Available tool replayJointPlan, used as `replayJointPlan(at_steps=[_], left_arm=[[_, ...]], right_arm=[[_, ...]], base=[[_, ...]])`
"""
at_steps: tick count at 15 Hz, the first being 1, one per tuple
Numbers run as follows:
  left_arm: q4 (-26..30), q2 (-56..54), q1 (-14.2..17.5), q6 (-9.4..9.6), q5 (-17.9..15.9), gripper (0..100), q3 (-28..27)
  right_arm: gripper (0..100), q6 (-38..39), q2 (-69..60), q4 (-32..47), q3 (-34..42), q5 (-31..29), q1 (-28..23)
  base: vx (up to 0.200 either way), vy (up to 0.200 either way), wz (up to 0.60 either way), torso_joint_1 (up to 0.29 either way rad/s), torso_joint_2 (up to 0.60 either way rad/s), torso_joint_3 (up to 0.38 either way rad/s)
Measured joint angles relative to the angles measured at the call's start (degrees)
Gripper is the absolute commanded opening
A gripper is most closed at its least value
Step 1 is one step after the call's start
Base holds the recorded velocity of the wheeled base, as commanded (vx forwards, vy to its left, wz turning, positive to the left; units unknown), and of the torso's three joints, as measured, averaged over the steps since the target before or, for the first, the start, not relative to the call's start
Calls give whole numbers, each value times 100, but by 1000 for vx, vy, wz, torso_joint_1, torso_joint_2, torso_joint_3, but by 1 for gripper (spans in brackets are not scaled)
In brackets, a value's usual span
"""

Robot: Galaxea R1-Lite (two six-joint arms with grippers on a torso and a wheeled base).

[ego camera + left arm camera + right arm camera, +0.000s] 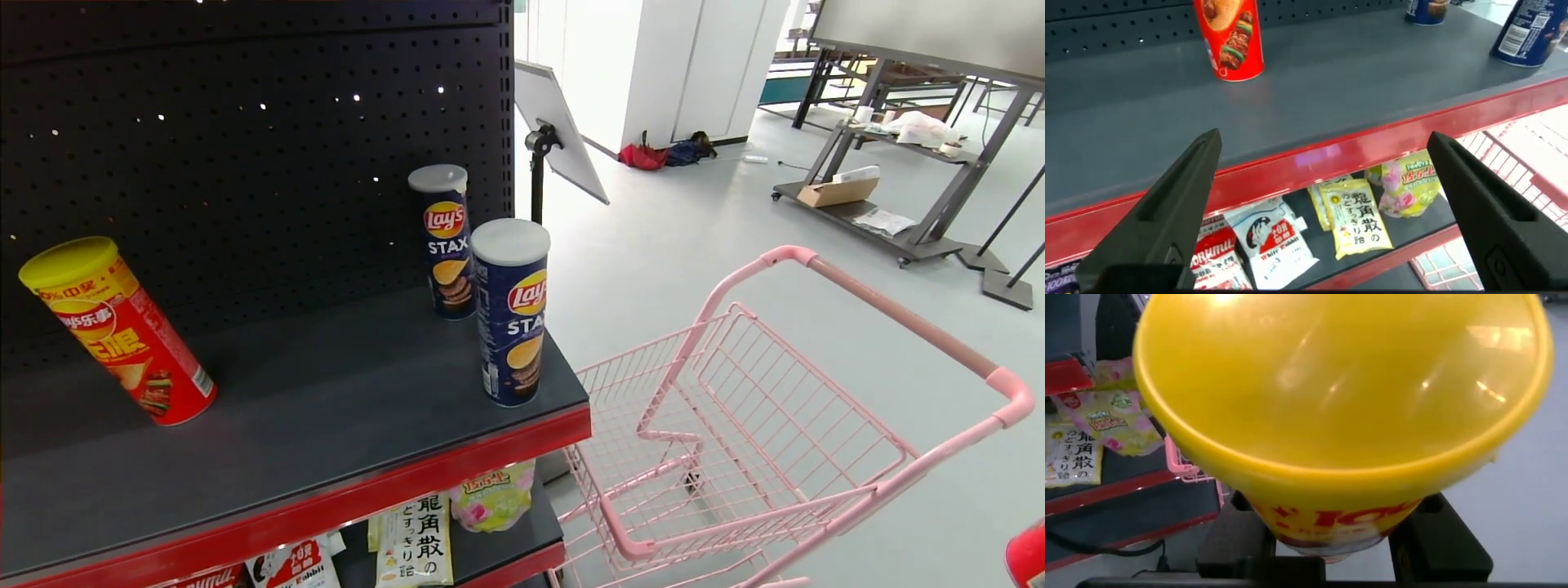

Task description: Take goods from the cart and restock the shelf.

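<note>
**Right gripper holds a chip can; left gripper waits open at the shelf**

The right gripper (pixel 1339 539) is clenched on the red body of a yellow-lidded chip can (pixel 1339 400). Its fingers press on either side just under the lid, probably so the can can be stood straight down on its base.

In the head view the shelf (pixel 326 425) fills the left half of the frame. A matching red can (pixel 122 335) stands at the left and two blue chip cans (pixel 512 314) stand near the shelf's right end. The bare board between them looks like the likely spot.

The pink cart (pixel 898 314) sits at lower right and its basket looks empty. The held can is not yet over the shelf.

The left gripper (pixel 1323 139) is spread wide and holds nothing. It faces the shelf's red front edge, above the snack packets (pixel 1355 216) on the lower tier.
</note>
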State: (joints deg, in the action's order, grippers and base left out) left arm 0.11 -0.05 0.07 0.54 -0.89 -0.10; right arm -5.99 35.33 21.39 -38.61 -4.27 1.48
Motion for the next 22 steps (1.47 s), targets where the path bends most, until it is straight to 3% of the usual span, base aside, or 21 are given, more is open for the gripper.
replayJointPlan(at_steps=[7,12,15,18,22], left_arm=[[0,0,0,-5,0,100,0],[0,0,0,-35,0,100,2],[0,0,-5,-10,-4,100,0],[-4,0,4,-2,-9,100,0],[-1,0,0,4,-15,100,0]], right_arm=[[0,2,-9,15,52,4,0],[0,227,-140,2,149,22,-16],[0,453,-597,-378,628,137,80],[0,446,-1179,-664,1237,208,200],[0,438,-1593,-684,1507,217,227]], base=[[0,0,600,6,-2,0],[0,0,0,0,0,0],[0,0,0,0,0,0],[0,200,0,-4,2,2],[0,200,0,7,4,-2]])
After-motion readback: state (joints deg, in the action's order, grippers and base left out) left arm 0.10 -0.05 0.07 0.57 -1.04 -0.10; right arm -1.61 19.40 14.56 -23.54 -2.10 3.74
